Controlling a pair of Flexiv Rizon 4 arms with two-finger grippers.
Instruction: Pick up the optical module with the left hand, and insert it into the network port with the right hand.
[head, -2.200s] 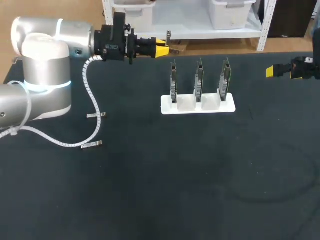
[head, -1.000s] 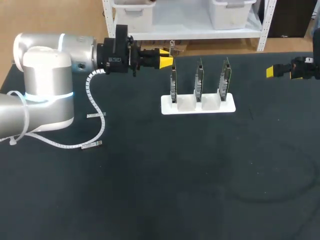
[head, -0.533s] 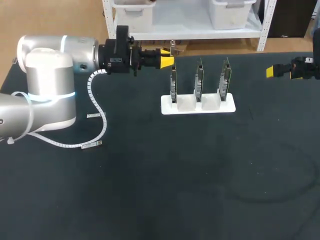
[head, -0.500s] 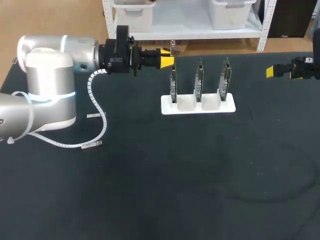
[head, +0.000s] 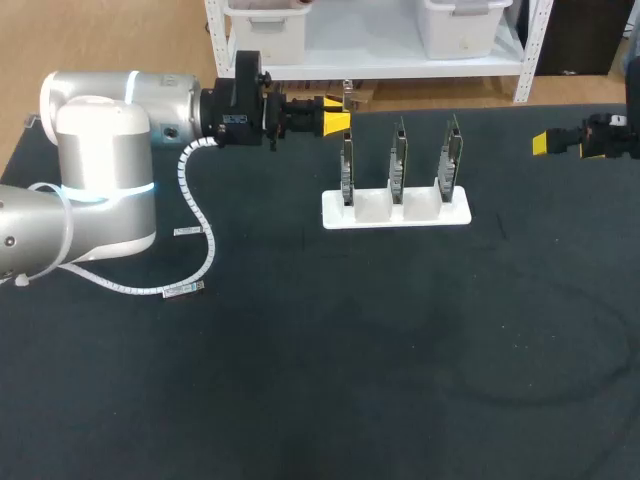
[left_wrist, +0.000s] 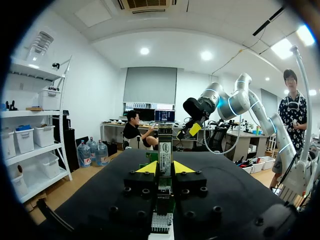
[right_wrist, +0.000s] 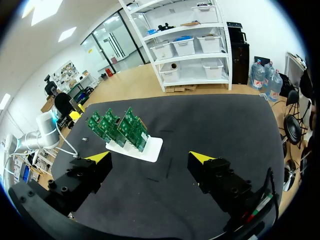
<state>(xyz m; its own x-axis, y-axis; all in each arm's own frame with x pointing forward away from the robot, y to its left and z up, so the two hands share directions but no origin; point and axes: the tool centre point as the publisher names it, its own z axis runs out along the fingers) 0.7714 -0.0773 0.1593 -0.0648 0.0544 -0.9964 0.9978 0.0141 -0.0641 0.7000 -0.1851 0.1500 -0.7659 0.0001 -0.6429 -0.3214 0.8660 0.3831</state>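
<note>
My left wrist view shows the optical module (left_wrist: 165, 150) clamped upright in the left gripper (left_wrist: 165, 168), which is hard to see from overhead. My right gripper (right_wrist: 150, 159) gapes empty. The left gripper has crept toward the board rack (head: 455, 213).

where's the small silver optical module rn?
Head view: the small silver optical module is pinched in the left gripper, just beyond and slightly left of the leftmost green circuit board in the white stand.
</note>
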